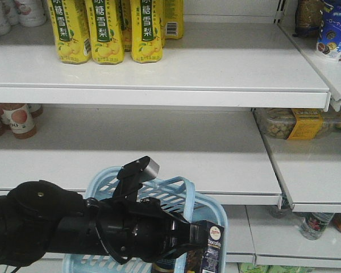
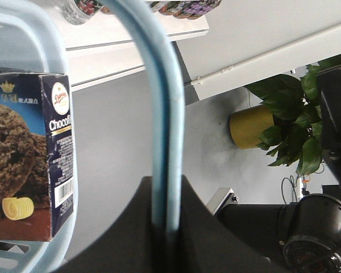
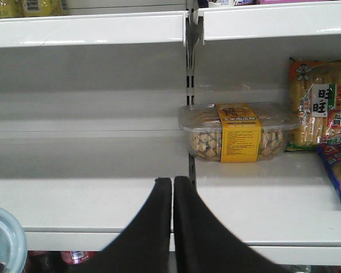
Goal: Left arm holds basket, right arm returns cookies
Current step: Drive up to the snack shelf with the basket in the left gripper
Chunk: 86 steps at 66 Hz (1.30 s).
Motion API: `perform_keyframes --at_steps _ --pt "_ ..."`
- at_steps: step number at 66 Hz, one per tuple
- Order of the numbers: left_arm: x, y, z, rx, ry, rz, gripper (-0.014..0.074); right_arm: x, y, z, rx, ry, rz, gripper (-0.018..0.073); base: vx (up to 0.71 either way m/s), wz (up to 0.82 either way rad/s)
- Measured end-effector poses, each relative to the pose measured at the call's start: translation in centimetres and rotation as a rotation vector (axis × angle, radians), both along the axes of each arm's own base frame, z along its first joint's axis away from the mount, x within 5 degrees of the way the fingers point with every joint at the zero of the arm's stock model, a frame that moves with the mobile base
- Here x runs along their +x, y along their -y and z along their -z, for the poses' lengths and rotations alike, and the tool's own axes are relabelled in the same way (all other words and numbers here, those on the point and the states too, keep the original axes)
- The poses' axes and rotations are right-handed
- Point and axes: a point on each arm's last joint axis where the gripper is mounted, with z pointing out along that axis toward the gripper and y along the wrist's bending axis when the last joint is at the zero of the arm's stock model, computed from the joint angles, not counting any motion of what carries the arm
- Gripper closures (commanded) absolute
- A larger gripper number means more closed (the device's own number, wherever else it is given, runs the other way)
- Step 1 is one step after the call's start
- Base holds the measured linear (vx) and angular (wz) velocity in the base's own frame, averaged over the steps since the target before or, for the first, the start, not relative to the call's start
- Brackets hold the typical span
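- left arm (image 1: 57,227) reaches in from bottom left of the front view, silver cylinder (image 1: 150,168) on a bracket on top
- left gripper (image 2: 163,185) clamped on the basket handle (image 2: 159,85); dark fingers (image 2: 196,227) press both sides of the blue loop, which runs straight up out of them
- basket (image 1: 213,207) light blue, slotted sides, hangs in front of the lower shelf edge, off the shelves
- cookies (image 1: 211,250) inside the basket at its right end, upright, navy box with round white-red logo near the top; left wrist view shows the cookie picture, "Choco" lettering and barcode, box against the basket wall
- right gripper (image 3: 172,187) fingers (image 3: 153,227) pressed together, nothing between them, pointing at the middle shelf (image 3: 91,193) near the upright divider
- basket rim just visible at bottom left of the right wrist view, apart from the right gripper
- clear tub of nuts (image 3: 236,133) with yellow band on the shelf right of the divider, snack bag (image 3: 318,102) just beside it
- yellow bottles (image 1: 105,28) in a row on the top shelf (image 1: 216,62), well apart from the basket
- potted plant (image 2: 295,114) in yellow pot (image 2: 250,125) on the floor in the left wrist view
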Motion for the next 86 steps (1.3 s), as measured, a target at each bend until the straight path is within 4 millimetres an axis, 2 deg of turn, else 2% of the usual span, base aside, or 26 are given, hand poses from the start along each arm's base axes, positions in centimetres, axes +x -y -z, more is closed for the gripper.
perform_keyframes --at_steps 86 --pt "-0.26 0.12 -0.08 -0.015 -0.018 0.021 0.0603 0.0 0.0 0.0 0.0 0.0 0.0 0.0568 0.06 -0.01"
